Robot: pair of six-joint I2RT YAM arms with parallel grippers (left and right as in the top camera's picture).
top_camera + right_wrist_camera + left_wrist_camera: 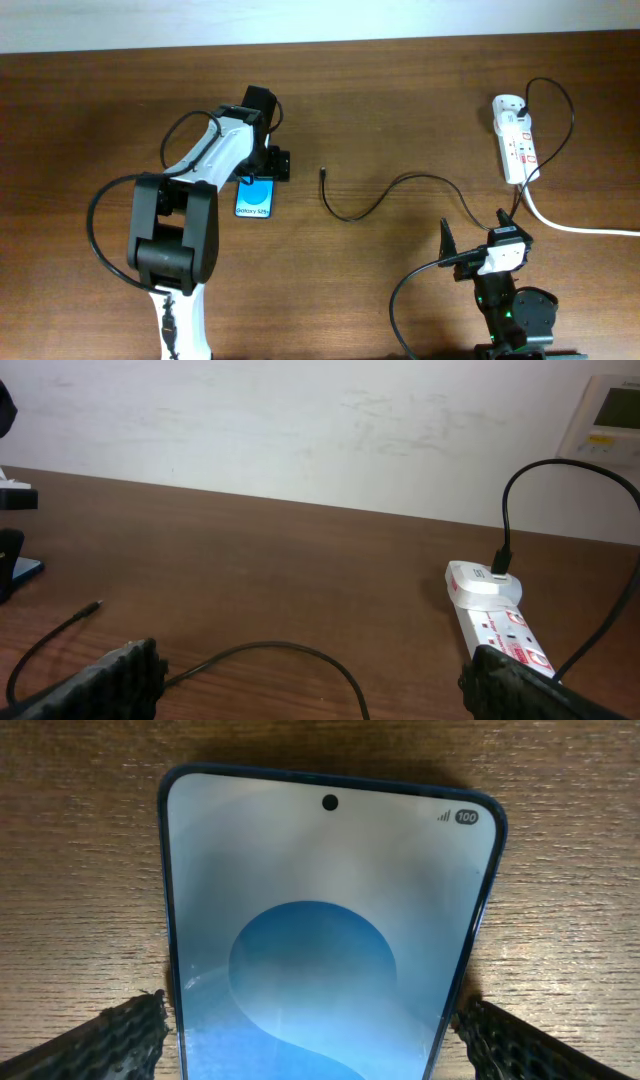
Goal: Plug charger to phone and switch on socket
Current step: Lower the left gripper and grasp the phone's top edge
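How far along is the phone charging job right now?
Done: the charger is plugged into the socket. In hand: the left gripper is open around the phone, not gripping it; the right gripper is open and empty. Left: the charger's tip lies loose, apart from the phone, and the switch state can't be read.

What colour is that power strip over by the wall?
The power strip is white with small red markings, clearest in the right wrist view.
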